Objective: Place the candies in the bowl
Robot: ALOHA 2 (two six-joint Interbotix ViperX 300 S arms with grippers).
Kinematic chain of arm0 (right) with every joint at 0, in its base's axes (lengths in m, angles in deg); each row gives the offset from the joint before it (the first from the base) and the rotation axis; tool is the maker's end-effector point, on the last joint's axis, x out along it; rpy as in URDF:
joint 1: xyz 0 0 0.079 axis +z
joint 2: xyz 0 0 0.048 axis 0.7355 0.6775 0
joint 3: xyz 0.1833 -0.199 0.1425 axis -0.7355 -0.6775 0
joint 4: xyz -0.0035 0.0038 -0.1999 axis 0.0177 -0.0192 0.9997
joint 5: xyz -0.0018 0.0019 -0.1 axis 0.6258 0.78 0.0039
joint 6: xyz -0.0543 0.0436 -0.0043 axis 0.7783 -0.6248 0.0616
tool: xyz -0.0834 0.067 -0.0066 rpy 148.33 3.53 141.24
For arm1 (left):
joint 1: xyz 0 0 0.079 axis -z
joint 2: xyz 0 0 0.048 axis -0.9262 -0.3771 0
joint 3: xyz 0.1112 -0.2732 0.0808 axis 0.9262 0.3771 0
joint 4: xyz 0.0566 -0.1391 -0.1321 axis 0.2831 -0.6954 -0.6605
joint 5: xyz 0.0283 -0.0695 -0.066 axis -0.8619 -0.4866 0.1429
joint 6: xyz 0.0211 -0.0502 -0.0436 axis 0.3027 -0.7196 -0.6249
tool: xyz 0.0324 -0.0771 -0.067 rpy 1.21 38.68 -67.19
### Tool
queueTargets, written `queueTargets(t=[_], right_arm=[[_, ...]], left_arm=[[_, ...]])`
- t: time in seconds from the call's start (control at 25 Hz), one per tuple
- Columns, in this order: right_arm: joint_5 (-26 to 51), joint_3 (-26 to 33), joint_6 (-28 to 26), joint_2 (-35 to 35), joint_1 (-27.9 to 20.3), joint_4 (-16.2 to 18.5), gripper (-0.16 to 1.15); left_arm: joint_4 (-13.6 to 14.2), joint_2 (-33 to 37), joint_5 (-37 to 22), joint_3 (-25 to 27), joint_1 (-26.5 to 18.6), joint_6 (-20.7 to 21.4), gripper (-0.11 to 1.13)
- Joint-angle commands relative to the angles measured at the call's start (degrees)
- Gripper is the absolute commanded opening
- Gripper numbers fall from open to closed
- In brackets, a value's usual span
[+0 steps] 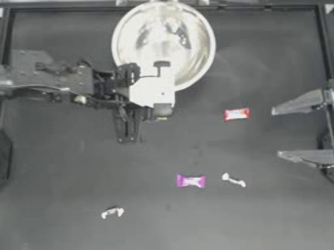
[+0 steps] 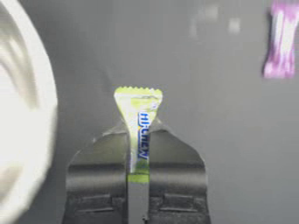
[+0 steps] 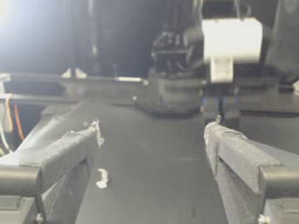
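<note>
My left gripper is shut on the yellow-green candy, whose crimped end sticks out past the fingertips. In the top view this left gripper hangs just outside the near rim of the shiny metal bowl; the bowl's pale rim shows beside the jaws. On the table lie a red-and-white candy, a magenta candy and two whitish candies. My right gripper waits open at the right edge, holding nothing.
The left arm's white wrist block overlaps the bowl's near rim. Across the table, the right wrist view shows that wrist block and a whitish candy between the spread jaws of the right gripper.
</note>
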Motion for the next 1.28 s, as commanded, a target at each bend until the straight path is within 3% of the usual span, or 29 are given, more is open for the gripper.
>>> queueTargets(t=[0.04,0.24,0.56,1.0,1.12,1.2,1.28], right_arm=[[-0.4,0.7,-0.1,0.4,0.0,-0.5,0.99],[-0.4,0.7,0.0,0.4,0.0,-0.9,0.99],[-0.4,0.5,0.0,0.3,0.0,-0.8,0.99],[-0.4,0.4,0.1,0.4,0.0,-0.9,0.99],[-0.4,0.4,0.1,0.3,0.1,-0.9,0.99],[-0.4,0.3,0.0,0.4,0.0,-0.9,0.99],[-0.4,0.2,0.0,0.3,0.0,-0.9,0.99]], left_arm=[[0.3,3.1,3.4,-2.3,-4.5,1.6,0.21],[0.3,-0.1,8.1,-3.9,-9.8,5.4,0.21],[0.3,-8.5,9.0,-9.2,-16.0,9.4,0.21],[0.4,-13.8,10.1,-11.3,-19.6,9.8,0.25],[2.4,-13.9,10.1,-11.3,-19.8,9.6,0.43],[4.6,-14.2,10.1,-11.4,-19.5,9.1,0.69],[4.7,-14.3,10.1,-11.5,-19.4,8.9,0.93]])
